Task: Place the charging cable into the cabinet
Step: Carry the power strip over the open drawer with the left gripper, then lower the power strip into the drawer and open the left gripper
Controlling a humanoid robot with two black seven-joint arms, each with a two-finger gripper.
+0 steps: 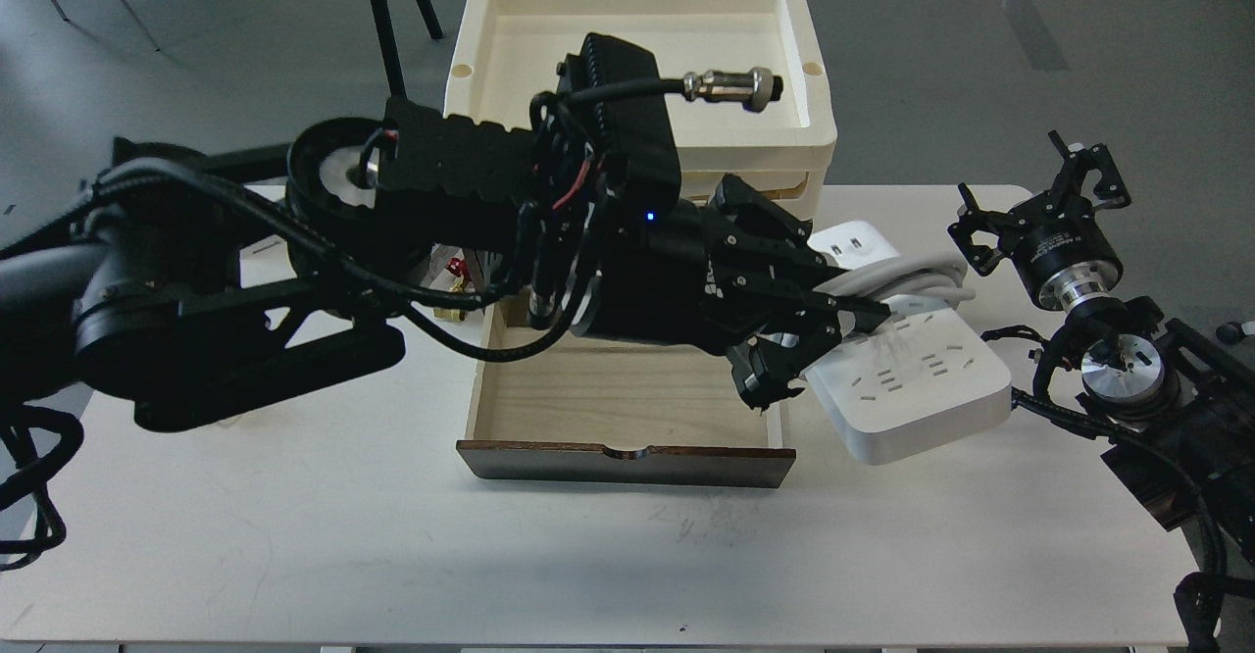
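Observation:
The charging cable, a flat white power strip (917, 388) with its thick white cord (917, 278) looped round the middle, hangs tilted just right of the open drawer, above the table. My left gripper (819, 344) is shut on its left side near the cord. The left arm crosses the view from the left and hides most of the dark brown cabinet. The drawer is open, showing its pale wood interior (608, 398) and dark front (627, 463). My right gripper (1039, 207) is open and empty at the table's right edge, just right of the strip.
Stacked cream trays (461, 55) sit on top of the cabinet. A small brass fitting (451, 307) shows left of the drawer under my arm. The white table (294, 535) extends in front. My right arm's body and cables (1128, 369) crowd the right edge.

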